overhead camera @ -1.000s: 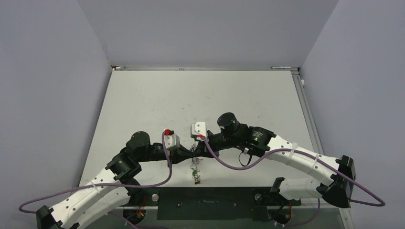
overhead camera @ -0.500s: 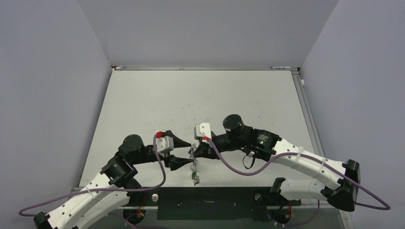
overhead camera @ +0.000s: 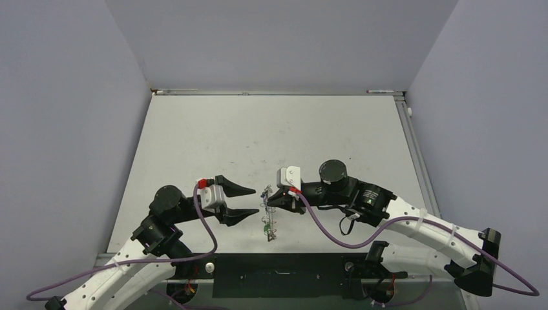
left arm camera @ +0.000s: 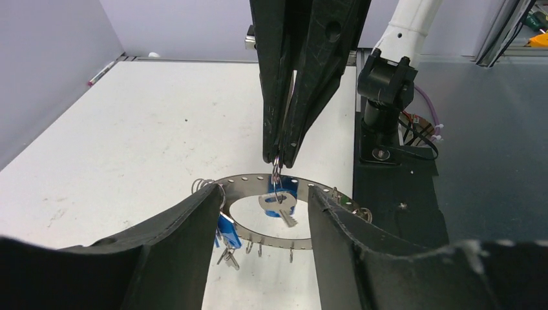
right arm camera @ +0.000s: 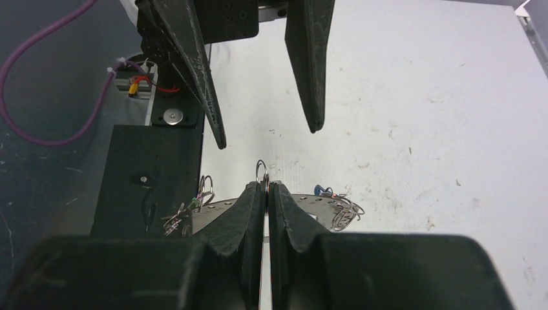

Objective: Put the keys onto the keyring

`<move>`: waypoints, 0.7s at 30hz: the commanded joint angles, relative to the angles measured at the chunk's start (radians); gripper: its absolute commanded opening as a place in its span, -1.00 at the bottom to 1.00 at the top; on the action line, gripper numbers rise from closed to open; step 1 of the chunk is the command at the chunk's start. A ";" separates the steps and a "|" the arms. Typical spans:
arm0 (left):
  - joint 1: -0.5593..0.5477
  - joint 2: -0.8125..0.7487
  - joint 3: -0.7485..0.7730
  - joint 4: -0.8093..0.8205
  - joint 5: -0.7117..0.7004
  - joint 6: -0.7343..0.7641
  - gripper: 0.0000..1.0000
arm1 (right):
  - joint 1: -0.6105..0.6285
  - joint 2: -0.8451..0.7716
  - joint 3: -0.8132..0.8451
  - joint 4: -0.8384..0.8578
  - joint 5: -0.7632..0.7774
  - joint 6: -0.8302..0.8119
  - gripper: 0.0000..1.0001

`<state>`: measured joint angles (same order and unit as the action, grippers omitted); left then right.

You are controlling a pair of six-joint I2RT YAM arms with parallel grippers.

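My right gripper (overhead camera: pixel 268 201) is shut on a small split ring (right arm camera: pixel 261 171). A silver key with a blue tag (left arm camera: pixel 278 205) hangs from that ring. The keyring (left arm camera: pixel 242 178), a flat grey band with holes, hooks and dangling keys, sits tilted just under the right fingertips. It also shows in the top view (overhead camera: pixel 267 223) and in the right wrist view (right arm camera: pixel 210 206). It hangs clear of the table. Another blue tag (left arm camera: pixel 224 231) dangles from its left rim. My left gripper (overhead camera: pixel 256 201) is open and empty, just left of the keyring, with its jaws wide on either side.
A black base plate (overhead camera: pixel 278 274) runs along the near table edge just beside the keyring, with the right arm's base (left arm camera: pixel 381 90) on it. Purple cables (overhead camera: pixel 323 226) loop off both wrists. Grey walls close the table's left, back and right sides.
My left gripper has opened and drawn back to the left, away from the keyring. My right gripper has risen a little, still shut on the small ring, with the keyring under it.
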<state>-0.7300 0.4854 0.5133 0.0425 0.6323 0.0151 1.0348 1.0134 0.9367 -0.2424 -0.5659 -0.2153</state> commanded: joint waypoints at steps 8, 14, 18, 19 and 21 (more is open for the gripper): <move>0.011 0.043 0.008 0.094 0.053 -0.051 -0.16 | -0.003 -0.094 -0.059 0.223 0.052 0.026 -0.90; 0.013 0.061 0.007 0.108 0.056 -0.056 -0.27 | -0.005 -0.095 -0.064 0.233 0.047 0.030 -0.89; 0.014 0.076 0.008 0.112 0.055 -0.057 -0.27 | -0.005 -0.093 -0.067 0.233 0.037 0.029 -0.89; 0.014 0.078 0.008 0.113 0.056 -0.058 -0.28 | -0.005 -0.092 -0.067 0.234 0.033 0.029 -0.89; 0.014 0.084 0.008 0.118 0.057 -0.064 -0.36 | -0.006 -0.091 -0.067 0.235 0.029 0.030 -0.89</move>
<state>-0.7235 0.5598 0.5129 0.1070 0.6674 -0.0360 1.0344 0.9447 0.8669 -0.1081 -0.5213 -0.1936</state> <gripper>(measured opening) 0.349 0.061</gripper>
